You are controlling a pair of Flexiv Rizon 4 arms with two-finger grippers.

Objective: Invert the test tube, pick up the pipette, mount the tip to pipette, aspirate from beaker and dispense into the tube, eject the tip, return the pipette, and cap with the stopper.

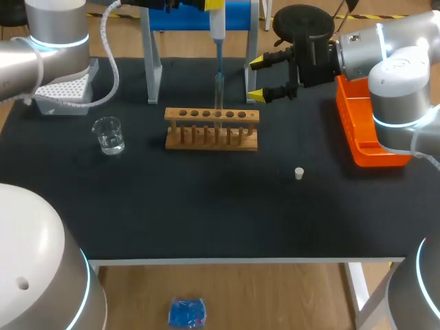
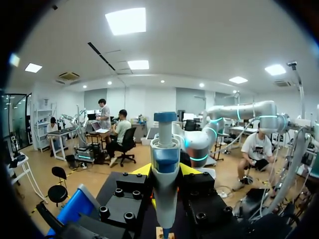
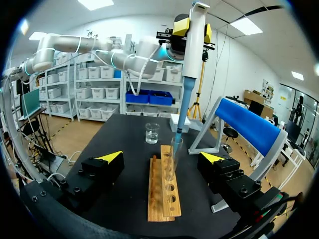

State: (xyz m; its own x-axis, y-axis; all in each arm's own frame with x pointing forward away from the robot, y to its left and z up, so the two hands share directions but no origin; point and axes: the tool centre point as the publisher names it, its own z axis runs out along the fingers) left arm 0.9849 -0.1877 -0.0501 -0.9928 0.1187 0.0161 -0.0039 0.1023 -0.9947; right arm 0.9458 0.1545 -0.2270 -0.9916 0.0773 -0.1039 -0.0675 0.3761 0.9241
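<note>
My left gripper [image 2: 165, 172] is shut on the white and blue pipette [image 2: 165, 169], held upright over the wooden rack [image 1: 212, 128]. The pipette [image 1: 217, 27] points down, and its thin tip reaches into the mouth of a clear test tube [image 1: 219, 88] standing in the rack. In the right wrist view the pipette [image 3: 192, 50] and the tube [image 3: 174, 154] stand just ahead of my right gripper [image 3: 162, 157], which is wide open and empty. That gripper [image 1: 256, 79] hovers beside the rack's right end. A glass beaker [image 1: 108, 135] stands left of the rack. The small white stopper [image 1: 299, 173] lies on the mat to the right.
An orange bin [image 1: 364, 130] sits at the table's right edge under my right arm. A white tip box [image 1: 63, 88] is at the back left. The pipette stand with a blue top [image 1: 155, 55] rises behind the rack.
</note>
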